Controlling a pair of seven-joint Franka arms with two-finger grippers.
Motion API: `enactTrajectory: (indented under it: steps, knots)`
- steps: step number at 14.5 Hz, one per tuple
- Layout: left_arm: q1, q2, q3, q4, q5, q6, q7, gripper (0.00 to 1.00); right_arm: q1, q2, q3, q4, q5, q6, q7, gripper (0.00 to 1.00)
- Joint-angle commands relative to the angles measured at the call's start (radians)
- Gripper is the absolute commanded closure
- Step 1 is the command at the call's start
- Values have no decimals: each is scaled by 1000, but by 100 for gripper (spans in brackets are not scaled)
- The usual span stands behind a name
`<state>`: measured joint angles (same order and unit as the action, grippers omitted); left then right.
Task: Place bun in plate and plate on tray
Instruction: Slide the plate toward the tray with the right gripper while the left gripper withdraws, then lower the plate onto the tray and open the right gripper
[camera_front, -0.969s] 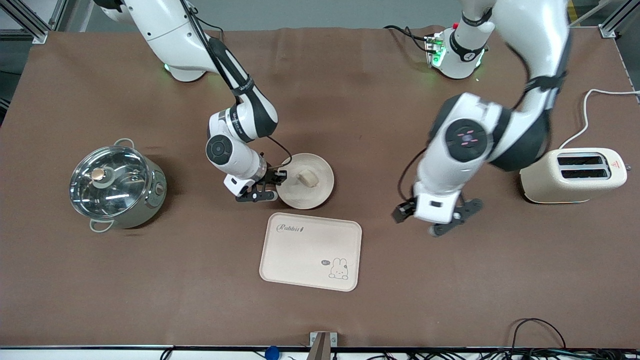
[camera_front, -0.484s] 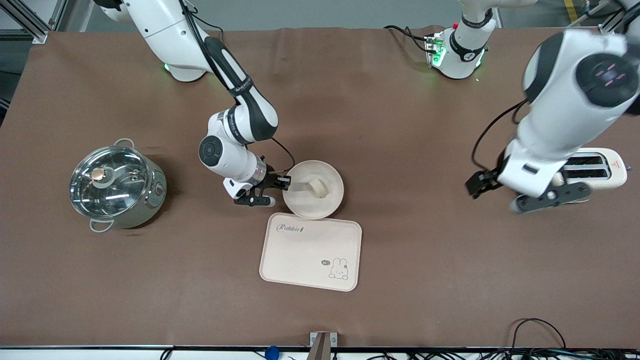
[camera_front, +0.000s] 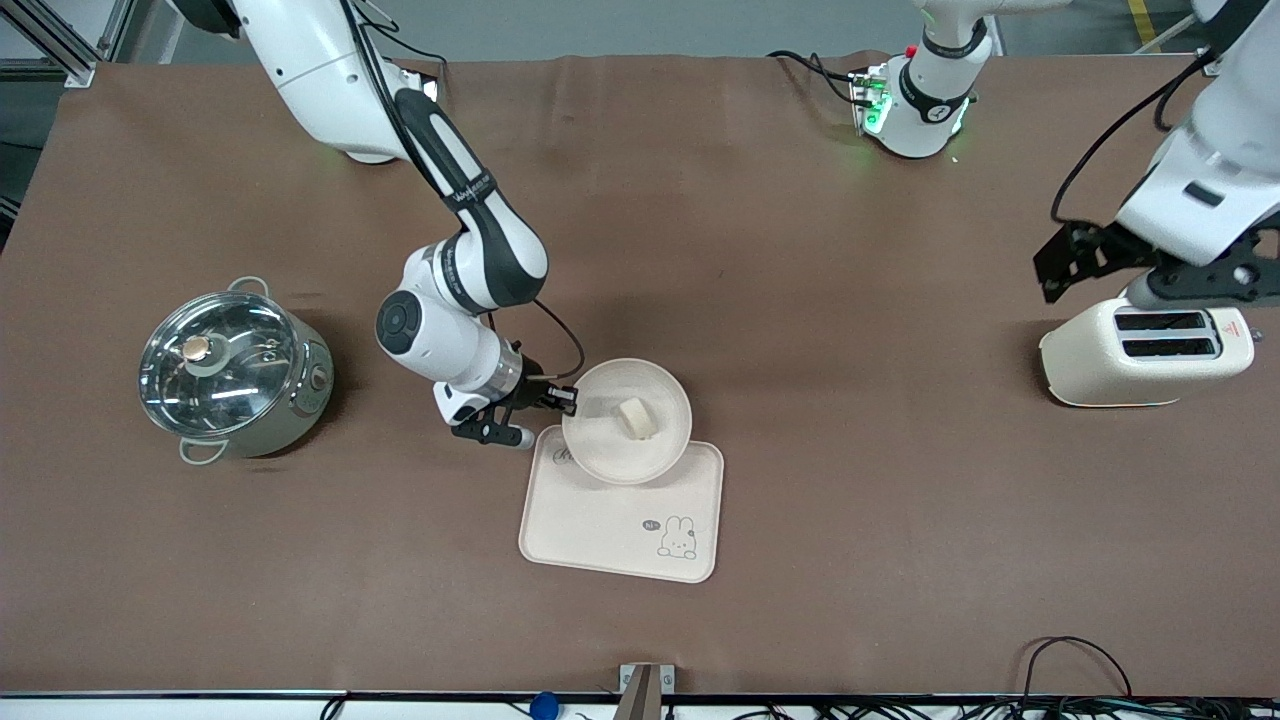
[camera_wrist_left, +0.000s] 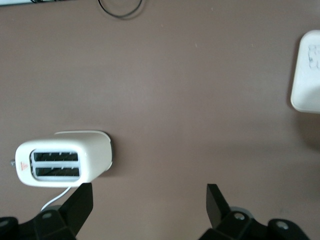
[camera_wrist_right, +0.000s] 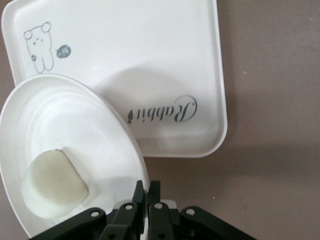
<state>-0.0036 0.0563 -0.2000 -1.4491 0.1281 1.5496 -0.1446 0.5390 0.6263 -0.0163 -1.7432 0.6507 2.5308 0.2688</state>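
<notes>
Both arms were glossy white Franka shells with black joint bands and round dark joint caps; the right arm (camera_front: 470, 265) carried a black sleeve with small white lettering and a thin black cable looping off the wrist. Left arm (camera_front: 1200, 170) same white casing, black cable trailing along it, base with a green status light and a red dot. Each end effector, right (camera_front: 565, 398) and left (camera_wrist_left: 150, 200), was matte black with angular fingers and small visible screws.

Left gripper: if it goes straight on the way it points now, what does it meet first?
Likely bare table. The left gripper hangs open, pointing down, and the toaster sits just off its line toward one finger. Depth is unclear, so that finger may clip the toaster.
</notes>
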Motion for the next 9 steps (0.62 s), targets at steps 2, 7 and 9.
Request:
enactTrajectory:
  steps: [2,7,9]
  knots:
    - [-9,-136,70,-134,-70,-26,86,0,-49,58,6,71,24,2,24,100]
    - [-3,-159,70,-165,-99,-31,86,0,-85,143,6,180,27,0,52,100]
    - [-1,-150,70,-160,-99,-26,86,0,-85,188,6,227,27,2,56,100]
